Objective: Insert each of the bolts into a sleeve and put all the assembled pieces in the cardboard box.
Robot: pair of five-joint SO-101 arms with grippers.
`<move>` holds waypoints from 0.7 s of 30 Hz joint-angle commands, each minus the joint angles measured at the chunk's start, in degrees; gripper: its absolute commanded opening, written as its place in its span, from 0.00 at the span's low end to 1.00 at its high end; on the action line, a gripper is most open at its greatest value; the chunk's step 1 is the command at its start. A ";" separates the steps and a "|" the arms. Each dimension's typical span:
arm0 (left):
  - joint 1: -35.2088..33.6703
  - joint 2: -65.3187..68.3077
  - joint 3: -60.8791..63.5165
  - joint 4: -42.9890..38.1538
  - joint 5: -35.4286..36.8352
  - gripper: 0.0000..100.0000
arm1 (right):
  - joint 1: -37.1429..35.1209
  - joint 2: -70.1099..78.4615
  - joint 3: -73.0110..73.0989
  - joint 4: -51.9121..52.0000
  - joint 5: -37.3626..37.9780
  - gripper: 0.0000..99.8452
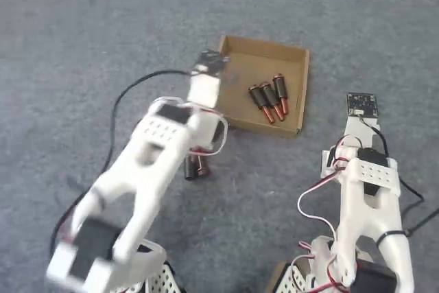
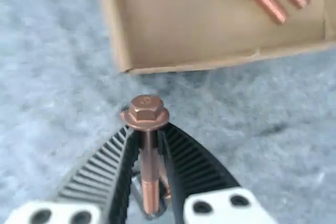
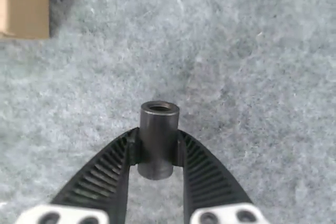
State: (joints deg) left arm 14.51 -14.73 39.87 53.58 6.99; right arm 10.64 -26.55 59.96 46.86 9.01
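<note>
Near the cardboard box [image 2: 199, 24], left hand [image 2: 147, 131] pinches bolt [image 2: 145, 113]; right hand [image 3: 157, 139] pinches sleeve [image 3: 159, 121].

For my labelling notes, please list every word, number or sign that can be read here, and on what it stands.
None can be read.
Head of the bolt held in the left tool: a faint raised mark, too blurred to read.
Small dark board on an arm: too small to read.
Cardboard box and sleeve: no print shows.
</note>
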 commanded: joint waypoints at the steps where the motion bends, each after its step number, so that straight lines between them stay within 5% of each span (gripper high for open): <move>1: -3.69 -14.77 6.64 -3.52 1.49 0.01 | -2.15 -0.04 -0.35 -0.84 0.26 0.01; 10: -22.07 -19.43 14.29 -6.95 11.60 0.01 | -2.51 -0.57 -0.79 -3.03 0.35 0.01; 15: -33.67 -13.71 17.01 -18.02 13.89 0.01 | -2.51 -0.22 -0.44 -14.64 0.79 0.01; 21: -38.07 -4.04 13.05 -19.96 13.71 0.01 | -4.44 -0.04 -0.35 -32.31 0.79 0.01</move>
State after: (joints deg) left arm -21.54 -20.97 57.36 35.38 20.35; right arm 7.65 -26.37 59.96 23.21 9.01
